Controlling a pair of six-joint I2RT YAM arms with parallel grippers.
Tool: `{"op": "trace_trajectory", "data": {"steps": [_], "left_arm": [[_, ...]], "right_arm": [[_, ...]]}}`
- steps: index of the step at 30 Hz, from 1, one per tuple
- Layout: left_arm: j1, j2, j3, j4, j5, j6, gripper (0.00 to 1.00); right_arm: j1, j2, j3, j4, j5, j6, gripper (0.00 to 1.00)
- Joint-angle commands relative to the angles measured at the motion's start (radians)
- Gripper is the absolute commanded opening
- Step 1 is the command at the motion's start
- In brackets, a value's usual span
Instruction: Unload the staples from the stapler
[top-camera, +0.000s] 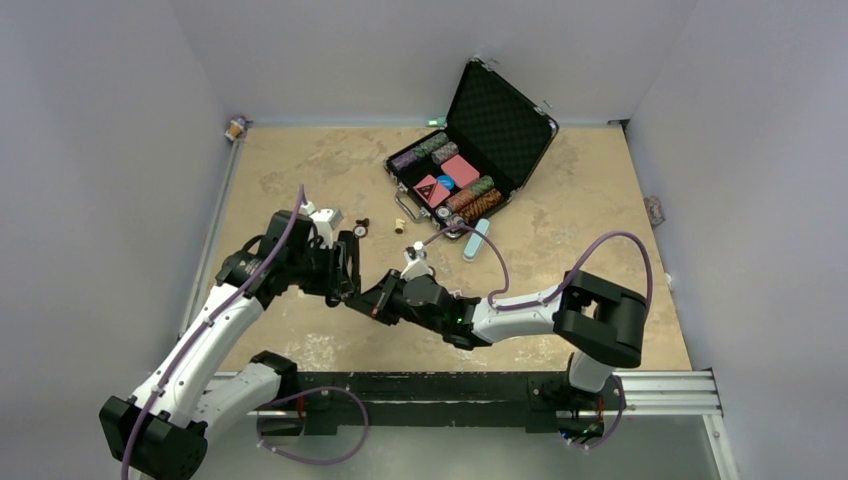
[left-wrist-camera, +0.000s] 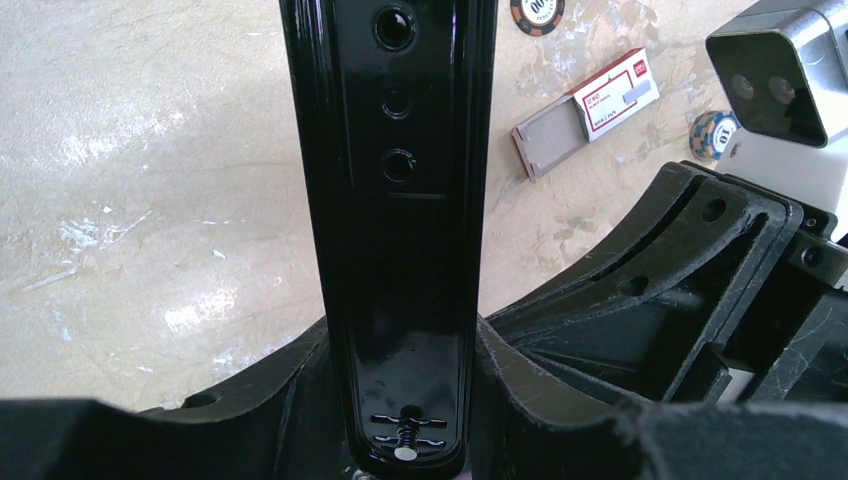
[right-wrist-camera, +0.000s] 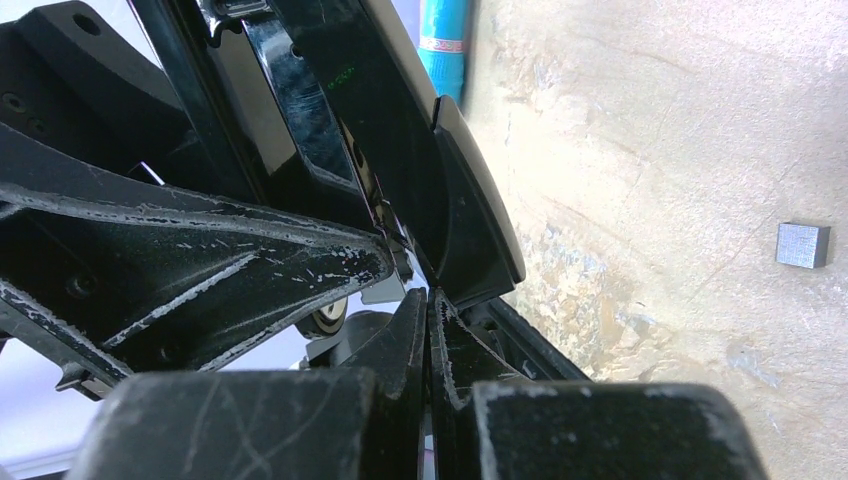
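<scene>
Grip by left hand (top-camera: 343, 272) on the stapler (left-wrist-camera: 400, 200), fingers clamped to both sides of its glossy black body, over the desk (top-camera: 300, 170) left of centre. Opposite, right hand (right-wrist-camera: 430, 310) clenched tight, fingertips pressed together with nothing seen between them, right against the stapler's rounded end. Small grey block of staples (right-wrist-camera: 803, 245) flat on the desk, well apart from both hands. Open staple box (left-wrist-camera: 585, 110) beyond the stapler, with poker chips (left-wrist-camera: 537, 12) near it. Open poker case (top-camera: 500, 110) at the desk's far side.
</scene>
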Motion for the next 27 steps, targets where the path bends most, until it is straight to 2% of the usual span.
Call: {"op": "trace_trajectory", "data": {"steps": [1, 12, 19, 27], "left_arm": [[-0.005, -0.006, 0.015, 0.072, 0.050, 0.005, 0.00], [-0.006, -0.009, 0.012, 0.083, 0.092, 0.013, 0.00], [-0.008, -0.024, 0.010, 0.095, 0.129, 0.018, 0.00], [-0.011, -0.053, 0.007, 0.102, 0.136, 0.016, 0.00]], "right_arm": [[-0.008, 0.008, 0.030, 0.036, 0.002, 0.006, 0.00], [-0.109, -0.067, -0.011, -0.089, -0.022, -0.072, 0.00], [-0.134, -0.076, 0.032, -0.206, -0.023, -0.137, 0.00], [-0.137, -0.118, 0.053, -0.244, -0.038, -0.194, 0.00]]}}
